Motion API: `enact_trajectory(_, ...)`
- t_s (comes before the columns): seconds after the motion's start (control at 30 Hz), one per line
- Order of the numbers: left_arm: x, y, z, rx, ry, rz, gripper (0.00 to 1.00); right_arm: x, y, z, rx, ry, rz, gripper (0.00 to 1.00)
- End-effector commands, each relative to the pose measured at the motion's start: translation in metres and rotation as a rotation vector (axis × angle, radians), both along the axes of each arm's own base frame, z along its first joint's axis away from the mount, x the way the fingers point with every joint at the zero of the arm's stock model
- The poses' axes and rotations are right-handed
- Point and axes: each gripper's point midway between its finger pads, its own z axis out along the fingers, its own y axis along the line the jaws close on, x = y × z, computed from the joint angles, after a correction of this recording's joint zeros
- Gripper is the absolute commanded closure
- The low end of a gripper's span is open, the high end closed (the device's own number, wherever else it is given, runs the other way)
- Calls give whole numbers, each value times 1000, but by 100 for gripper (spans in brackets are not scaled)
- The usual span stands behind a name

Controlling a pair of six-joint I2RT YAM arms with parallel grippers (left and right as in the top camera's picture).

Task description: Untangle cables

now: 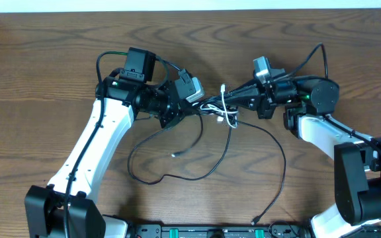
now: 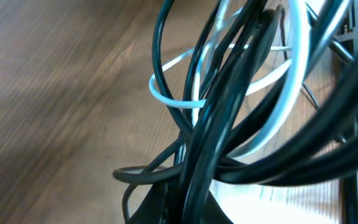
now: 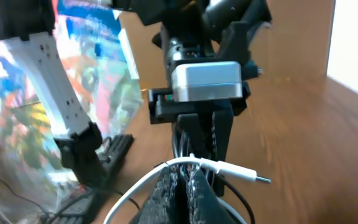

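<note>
Overhead: I am looking at the left gripper (image 1: pixel 202 108) and the right gripper (image 1: pixel 238 102), which are facing each other tip to tip just above the frame's centre. The knot (image 1: pixel 222 111) is sitting between them, about equally near to both. The white cable (image 1: pixel 230 119) is bunching there, crossing the line between the tips roughly top to bottom. The black cable (image 1: pixel 207 173) is hanging away in slack loops over the table (image 1: pixel 45 66) toward the bottom edge.

Left wrist: black strands (image 2: pixel 229 106) are running from bottom centre to upper right and gathering where my closed jaws appear to be pinching them. The white cable (image 2: pixel 166 98) is looping around them at centre.

Right wrist: my fingers (image 3: pixel 166 199) are pressing together at bottom centre, and the white cable (image 3: pixel 185 163) is arching across their tips. Its plug (image 3: pixel 244 173) is lying nearly level, pointing at the right edge.

I am judging that any separation runs along the line between the tips.
</note>
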Motion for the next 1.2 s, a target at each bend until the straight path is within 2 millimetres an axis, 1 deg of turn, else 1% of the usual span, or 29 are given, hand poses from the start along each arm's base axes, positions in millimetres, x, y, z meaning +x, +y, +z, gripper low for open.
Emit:
enact_trajectory(0.0,-4,-2,-7,-3,14,-26,93,6,1,19,48,31,-52,99)
enact_trajectory(0.13,-10,0,-16,7,41,-24,92,8,1,21,60,32,-68,99)
enact_trajectory(0.17,-11,2,-21,22,47,-20,92,9,0,21,63,33,-71,99)
enact_trajectory(0.2,-13,7,-31,58,58,-8,92,12,-1,23,73,35,-86,99)
enact_trajectory(0.27,-14,13,-41,99,75,11,93,16,-3,25,83,44,-106,99)
enact_trajectory(0.37,-16,24,-56,171,88,40,92,25,-13,27,95,75,-149,99)
enact_trajectory(0.5,-17,33,-66,229,93,60,92,32,-22,28,102,80,-185,99)
enact_trajectory(0.57,-16,33,-66,226,101,71,93,34,-26,28,101,82,-193,99)
enact_trajectory(0.67,-13,29,-64,204,101,82,93,32,-27,25,84,85,-179,96)
enact_trajectory(0.7,-13,25,-61,177,100,77,93,30,-27,24,76,84,-170,88)
enact_trajectory(0.73,-12,19,-55,130,96,64,92,27,-26,21,59,71,-150,44)
enact_trajectory(0.77,-12,14,-51,97,93,54,93,26,-26,20,54,67,-145,40)
enact_trajectory(0.8,-12,8,-46,56,89,39,93,20,-24,16,33,48,-114,29)
enact_trajectory(0.83,-12,3,-40,13,85,24,92,15,-23,13,14,31,-88,12)
enact_trajectory(0.87,-12,-4,-32,-43,79,3,93,11,-22,9,-5,25,-63,1)
enact_trajectory(0.93,-13,-12,-22,-115,76,-24,93,7,-21,3,-29,25,-31,1)
enact_trajectory(1.0,-15,-18,-14,-165,79,-43,92,9,-21,0,-32,47,-31,1)
enact_trajectory(1.1,-18,-21,-8,-208,87,-62,92,14,-19,-10,-40,114,-30,1)
enact_trajectory(1.17,-19,-23,-6,-221,104,-57,92,23,-15,-19,-38,206,-57,1)
